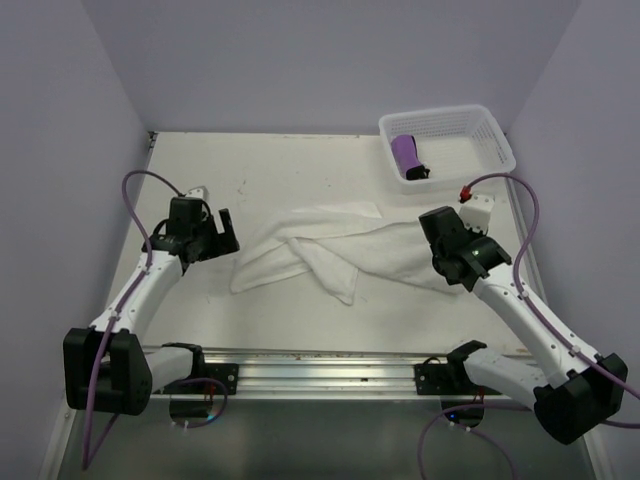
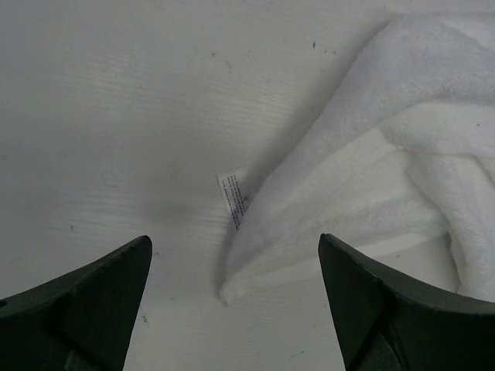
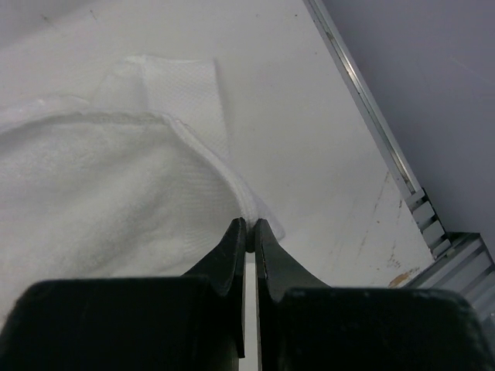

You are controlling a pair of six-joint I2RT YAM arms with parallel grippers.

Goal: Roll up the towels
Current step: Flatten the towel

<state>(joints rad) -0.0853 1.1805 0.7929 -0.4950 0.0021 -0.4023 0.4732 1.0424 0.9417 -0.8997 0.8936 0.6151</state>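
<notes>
The large white towel (image 1: 330, 250) lies crumpled and partly folded across the middle of the table. My left gripper (image 1: 228, 232) stands open at its left end. In the left wrist view, the towel's corner (image 2: 232, 290) and its care label (image 2: 234, 197) sit between the wide-apart fingers of the left gripper (image 2: 234, 239). My right gripper (image 1: 447, 268) is at the towel's right end. There the right gripper (image 3: 249, 224) is shut, pinching the hem of the white towel (image 3: 100, 201). The small purple towel (image 1: 406, 155) lies rolled inside the basket.
The white perforated basket (image 1: 470, 112) stands at the back right corner. Lilac walls close in the table on three sides. A metal rail (image 1: 330, 365) runs along the near edge, and another rail (image 3: 371, 108) borders the table's right side.
</notes>
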